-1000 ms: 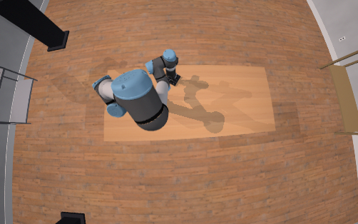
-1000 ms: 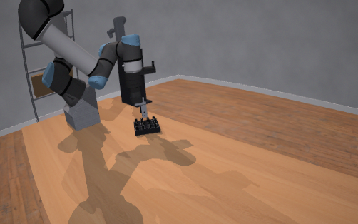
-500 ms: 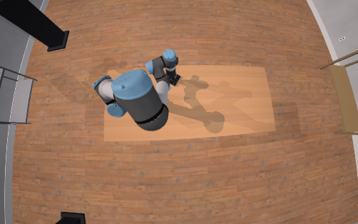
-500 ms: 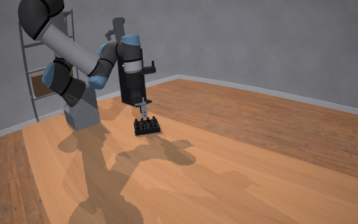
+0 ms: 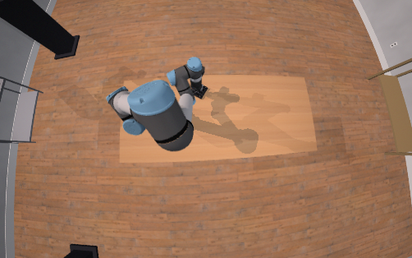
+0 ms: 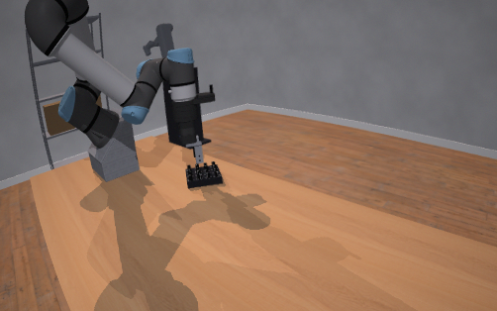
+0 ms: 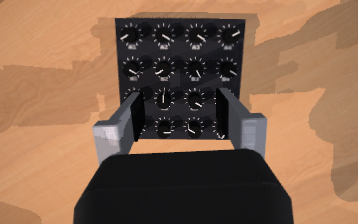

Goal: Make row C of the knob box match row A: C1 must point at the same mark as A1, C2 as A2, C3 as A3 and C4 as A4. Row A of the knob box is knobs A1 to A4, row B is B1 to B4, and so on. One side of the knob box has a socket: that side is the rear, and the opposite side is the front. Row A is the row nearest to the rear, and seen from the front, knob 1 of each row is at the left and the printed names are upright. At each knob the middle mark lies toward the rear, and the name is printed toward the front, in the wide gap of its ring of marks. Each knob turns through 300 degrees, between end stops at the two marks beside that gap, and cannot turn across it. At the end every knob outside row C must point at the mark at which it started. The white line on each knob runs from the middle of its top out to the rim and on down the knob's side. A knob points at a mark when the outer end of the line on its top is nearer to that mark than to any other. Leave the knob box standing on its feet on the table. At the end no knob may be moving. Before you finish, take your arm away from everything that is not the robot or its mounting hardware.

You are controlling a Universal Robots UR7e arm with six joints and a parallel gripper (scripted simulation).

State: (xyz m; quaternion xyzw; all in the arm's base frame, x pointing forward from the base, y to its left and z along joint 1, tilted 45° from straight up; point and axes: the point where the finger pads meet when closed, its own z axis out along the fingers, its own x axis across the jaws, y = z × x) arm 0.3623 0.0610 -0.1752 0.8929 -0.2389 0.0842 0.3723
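The black knob box (image 7: 180, 82) stands on the wooden table, and it also shows in the top view (image 5: 200, 90) and the exterior view (image 6: 204, 175). In the wrist view row A is at the top: A1 (image 7: 128, 35), A2 (image 7: 163, 35), A3 (image 7: 196, 36), A4 (image 7: 230, 35). In row C, the line of C2 (image 7: 163, 98) points toward the rear, and the line of C3 (image 7: 194, 100) points to the lower right. My gripper (image 7: 180, 105) is open and empty, a little above the box over rows C and D. Its fingers partly hide C1 and C4. It also shows in the exterior view (image 6: 199, 157).
My arm's grey pedestal (image 6: 114, 155) stands on the table left of the box. A metal shelf rack (image 6: 45, 99) stands by the back wall. The light table top (image 5: 217, 119) stretches far to the right of the box.
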